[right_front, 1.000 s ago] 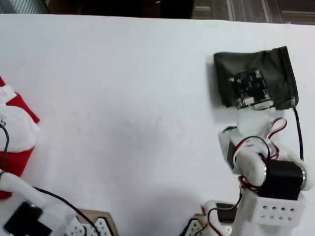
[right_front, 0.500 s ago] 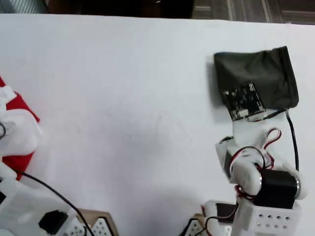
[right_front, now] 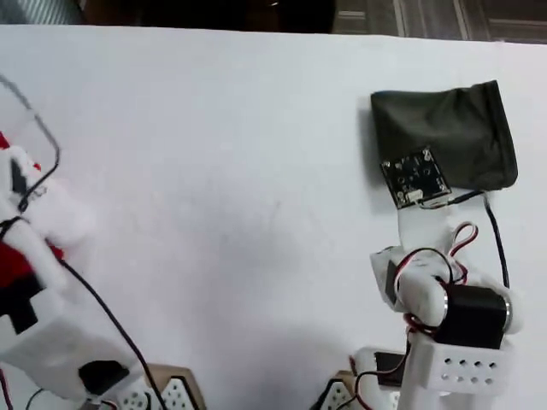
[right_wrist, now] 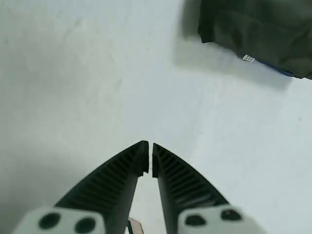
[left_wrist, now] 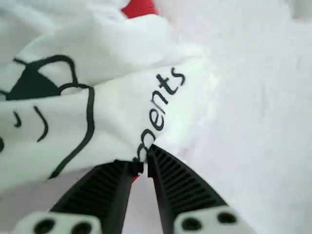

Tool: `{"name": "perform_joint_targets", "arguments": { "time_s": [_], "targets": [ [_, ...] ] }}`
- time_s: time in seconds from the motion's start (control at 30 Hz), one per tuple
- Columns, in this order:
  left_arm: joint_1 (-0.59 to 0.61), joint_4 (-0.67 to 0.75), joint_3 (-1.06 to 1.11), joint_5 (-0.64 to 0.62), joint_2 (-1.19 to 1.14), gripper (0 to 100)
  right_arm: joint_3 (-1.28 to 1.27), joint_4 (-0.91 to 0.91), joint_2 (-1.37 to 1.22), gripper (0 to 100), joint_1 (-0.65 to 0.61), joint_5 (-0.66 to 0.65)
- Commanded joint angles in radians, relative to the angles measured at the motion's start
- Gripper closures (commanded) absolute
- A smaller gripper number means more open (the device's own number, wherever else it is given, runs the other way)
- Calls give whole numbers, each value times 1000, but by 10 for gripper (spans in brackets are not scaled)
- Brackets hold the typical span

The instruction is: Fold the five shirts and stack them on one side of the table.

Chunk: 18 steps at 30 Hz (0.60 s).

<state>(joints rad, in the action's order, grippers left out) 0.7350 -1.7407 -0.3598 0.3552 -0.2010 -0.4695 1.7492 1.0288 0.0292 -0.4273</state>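
Note:
A white shirt (left_wrist: 97,73) with black line art and lettering lies bunched on a red shirt (left_wrist: 139,7). My left gripper (left_wrist: 141,165) is shut on the white shirt's edge, and a sliver of red shows between its fingers. In the high view the left arm (right_front: 43,282) hangs over the red shirt (right_front: 8,265) at the table's left edge. A folded dark green shirt (right_front: 444,128) lies at the right rear. My right gripper (right_wrist: 148,157) is shut with nothing in it, over bare table short of the dark green shirt (right_wrist: 258,29).
The white table (right_front: 222,171) stretches bare between the two arms. Both arm bases stand at the near edge, the right arm's (right_front: 453,359) with loose red and black wires. A dark floor lies beyond the far edge.
The left arm has swung in over the red and white shirts at the left edge. The right arm has drawn back from the dark green shirt toward the near edge.

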Motion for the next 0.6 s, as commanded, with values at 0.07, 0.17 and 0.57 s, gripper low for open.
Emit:
{"name": "perform_joint_targets", "arguments": {
  "time_s": [0.07,0.17,0.57],
  "targets": [
    [-181,-44,-117,-17,9,972,0,19,12,978,-4,-5],
    [-250,-44,-136,-17,9,972,-2,19,15,978,-4,-5],
    [-589,-44,-157,-104,11,972,-3,19,15,978,-2,-5]
  ]
}}
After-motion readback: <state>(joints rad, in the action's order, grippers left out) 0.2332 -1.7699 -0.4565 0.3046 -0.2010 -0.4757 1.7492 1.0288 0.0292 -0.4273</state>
